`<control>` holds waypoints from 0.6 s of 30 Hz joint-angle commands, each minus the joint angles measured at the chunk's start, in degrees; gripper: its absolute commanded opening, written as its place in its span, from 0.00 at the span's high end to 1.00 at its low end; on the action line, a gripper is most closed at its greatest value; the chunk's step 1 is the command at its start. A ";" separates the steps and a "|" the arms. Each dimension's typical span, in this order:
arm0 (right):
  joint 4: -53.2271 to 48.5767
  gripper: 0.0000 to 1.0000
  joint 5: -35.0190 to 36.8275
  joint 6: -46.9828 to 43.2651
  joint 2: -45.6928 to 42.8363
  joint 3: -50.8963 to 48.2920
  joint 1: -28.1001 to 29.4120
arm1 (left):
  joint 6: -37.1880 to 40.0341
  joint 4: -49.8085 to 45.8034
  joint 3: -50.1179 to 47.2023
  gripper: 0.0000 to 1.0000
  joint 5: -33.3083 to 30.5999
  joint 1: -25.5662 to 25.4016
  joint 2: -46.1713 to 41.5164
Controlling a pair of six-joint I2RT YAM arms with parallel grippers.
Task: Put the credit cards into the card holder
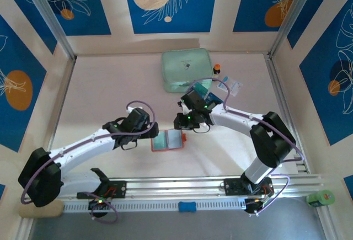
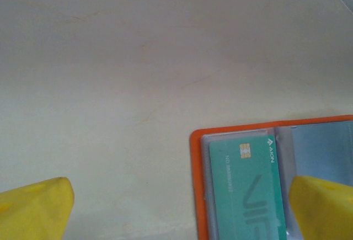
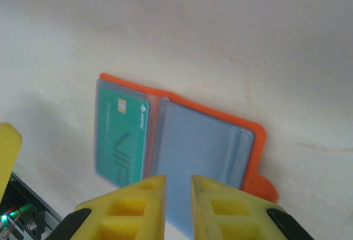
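The orange card holder [image 1: 167,140] lies open and flat on the table between the two arms, greyish sleeves up. One teal credit card [image 2: 248,190] with a gold chip sits in its left-hand sleeve [image 3: 118,138]; the right-hand sleeves [image 3: 198,152] look blank. My left gripper [image 1: 148,129] hovers at the holder's left edge, wide open [image 2: 176,207], its right fingertip [image 2: 322,207] over the holder's middle. My right gripper [image 1: 185,123] hangs above the holder's far side, its fingers [image 3: 178,182] a narrow gap apart with nothing between them.
A large mint-green zip case [image 1: 186,69] lies at the back of the table. A white-and-blue packet [image 1: 231,85] sits to its right, and a small orange-capped item [image 1: 217,67] beside it. The aluminium rail [image 1: 182,187] runs along the near edge.
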 commanded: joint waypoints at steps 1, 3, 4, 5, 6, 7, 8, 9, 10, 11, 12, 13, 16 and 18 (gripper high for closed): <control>0.84 0.83 -0.98 1.01 -2.85 -2.68 0.65 | -1.23 2.80 -1.12 0.00 1.13 -0.45 1.51; 1.89 0.86 -1.32 2.06 -3.46 -4.08 1.29 | -1.08 3.31 -1.27 0.00 1.13 -0.40 2.49; 2.33 0.88 -1.42 2.49 -3.60 -4.49 1.66 | -0.97 3.65 -1.30 0.00 1.13 -0.40 2.97; 2.80 0.89 -1.32 3.02 -3.70 -5.10 2.19 | -0.92 3.96 -1.38 0.00 1.13 -0.44 3.35; 3.18 0.90 -1.27 3.34 -3.62 -5.45 2.71 | -0.95 4.18 -1.49 0.00 1.13 -0.41 3.66; 3.46 0.92 -1.12 3.67 -3.45 -5.77 3.16 | -0.88 4.61 -1.54 0.00 1.13 -0.44 4.02; 3.73 0.93 -0.87 4.05 -3.22 -6.07 3.66 | -0.88 4.98 -1.64 0.00 1.21 -0.44 4.30; 4.10 0.94 -0.76 4.35 -3.02 -6.34 4.04 | -0.88 5.40 -1.80 0.00 1.28 -0.37 4.48; 4.50 0.95 -0.73 4.67 -2.76 -6.66 4.37 | -0.95 5.92 -1.91 0.00 1.38 -0.44 4.74; 4.97 0.96 -0.60 5.01 -2.56 -7.15 4.63 | -0.96 6.50 -2.15 0.00 1.52 -0.45 4.84; 5.33 0.97 -0.53 5.27 -2.19 -7.49 4.76 | -1.05 7.03 -2.25 0.00 1.56 -0.37 5.09; 5.70 0.97 -0.40 5.45 -1.89 -7.95 4.82 | -1.05 7.50 -2.35 0.00 1.77 -0.42 5.35; 6.87 0.98 0.12 5.98 -0.83 -9.40 4.95 | -1.11 9.11 -2.59 0.00 2.64 -0.44 5.95; 7.32 0.99 0.53 6.00 -0.11 -10.05 4.88 | -1.05 9.91 -2.52 0.00 2.95 -0.46 6.54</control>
